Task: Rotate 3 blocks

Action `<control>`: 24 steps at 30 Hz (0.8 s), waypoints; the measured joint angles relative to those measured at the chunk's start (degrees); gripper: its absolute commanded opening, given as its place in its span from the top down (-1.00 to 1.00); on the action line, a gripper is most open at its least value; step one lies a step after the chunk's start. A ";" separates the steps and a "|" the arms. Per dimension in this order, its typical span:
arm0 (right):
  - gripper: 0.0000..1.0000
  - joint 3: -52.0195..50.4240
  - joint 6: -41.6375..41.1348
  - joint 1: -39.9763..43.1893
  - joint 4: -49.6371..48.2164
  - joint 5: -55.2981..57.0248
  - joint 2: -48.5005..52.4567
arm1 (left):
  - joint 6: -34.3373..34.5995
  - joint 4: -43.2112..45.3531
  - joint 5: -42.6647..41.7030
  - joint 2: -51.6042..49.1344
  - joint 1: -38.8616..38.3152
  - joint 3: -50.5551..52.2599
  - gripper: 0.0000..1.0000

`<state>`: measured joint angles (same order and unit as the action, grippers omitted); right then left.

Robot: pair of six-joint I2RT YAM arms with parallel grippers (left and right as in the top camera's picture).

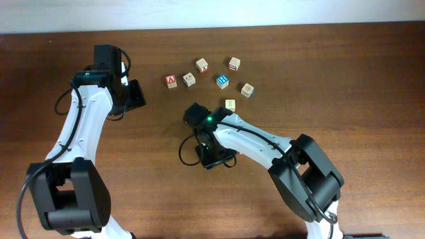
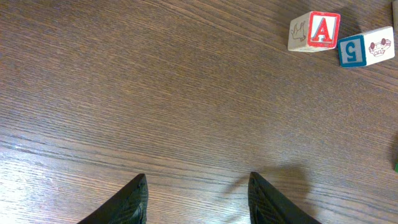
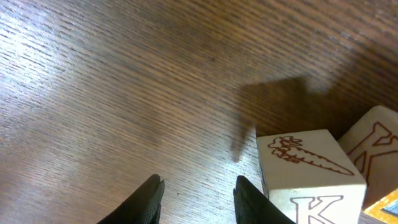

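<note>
**Jaws open on both arms; carrot block just beside the right pair**

The right jaws stand parted, with only bare wood between the dark fingertips (image 3: 148, 200); they grasp nothing. Just to their right a carrot block (image 3: 311, 171) sits upright on the surface (image 3: 93, 81). It has a carrot drawn on its top face and a brown K on the side towards the camera. Whether it touches the nearer finger cannot be told. A second block (image 3: 375, 140), also pale and marked with a brown outline, stands close behind it and is turned at an angle. A sliver of blue and orange shows at the lower right corner of that view, too cut off to name. From overhead the right arm (image 1: 255, 139) lies across this spot, and these two cannot be made out.

The left jaws are released as well, their fingertips (image 2: 134, 199) over bare wood. Well ahead of them stands the A cube (image 2: 315, 31), with a cube bearing a blue 5 (image 2: 365, 48) just beside it.

Overhead, a loose cluster lies at the far middle of the surface. The blue-topped cube (image 1: 222, 81) is in its midst, and a yellowish-topped cube (image 1: 230, 104) is nearest the right arm.
</note>
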<state>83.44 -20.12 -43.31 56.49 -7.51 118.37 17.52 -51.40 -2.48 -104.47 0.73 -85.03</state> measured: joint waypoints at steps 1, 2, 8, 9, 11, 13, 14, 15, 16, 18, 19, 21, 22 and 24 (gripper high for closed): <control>0.24 0.00 0.02 0.00 -0.42 0.00 0.00 | 0.00 0.00 0.00 0.00 0.00 0.00 0.00; 0.24 0.00 0.02 0.00 -0.70 0.02 0.00 | 0.00 0.00 0.00 -0.02 0.00 0.00 0.00; 0.24 0.00 0.00 0.24 -3.82 1.46 0.00 | 0.00 -0.04 0.02 0.00 0.00 0.00 0.00; 0.24 0.00 0.00 0.48 -4.15 1.70 0.00 | 0.00 -0.07 0.00 0.00 0.00 0.00 0.00; 0.24 0.00 0.00 1.05 -4.55 2.16 0.00 | 0.00 -0.11 0.00 0.00 0.00 0.00 0.01; 0.24 0.00 -0.02 1.44 -5.16 2.47 0.00 | 0.00 -0.15 0.00 0.00 0.00 0.00 0.00; 0.24 0.00 -0.02 1.66 -5.86 3.04 0.00 | 0.00 -0.17 0.02 0.00 0.00 0.00 0.00; 0.24 0.00 0.00 1.70 -6.23 3.56 0.00 | 0.00 -0.17 0.00 0.00 0.00 0.00 0.00; 0.24 0.00 0.00 1.77 -6.71 4.22 0.00 | 0.00 -0.17 0.02 0.00 0.00 0.00 0.00; 0.24 0.00 0.04 2.08 -8.04 5.60 0.00 | 0.00 -0.17 0.00 0.00 0.00 0.00 -0.01; 0.24 0.00 0.04 2.43 -8.59 6.23 0.00 | 0.00 -0.20 0.00 0.00 0.00 0.00 0.00; 0.24 0.00 0.09 3.21 -8.85 6.69 0.00 | 0.00 -0.20 0.02 -0.02 0.00 0.00 0.00; 0.24 0.00 0.22 3.69 -8.87 7.13 0.00 | 0.00 -0.17 0.00 0.00 0.00 0.00 0.00; 0.25 0.00 0.37 4.81 -9.03 7.91 0.00 | 0.00 -0.17 0.02 0.00 0.00 0.00 0.00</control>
<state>83.44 -19.75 -38.50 47.46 0.40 118.37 17.52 -51.57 -2.46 -104.47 0.73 -85.03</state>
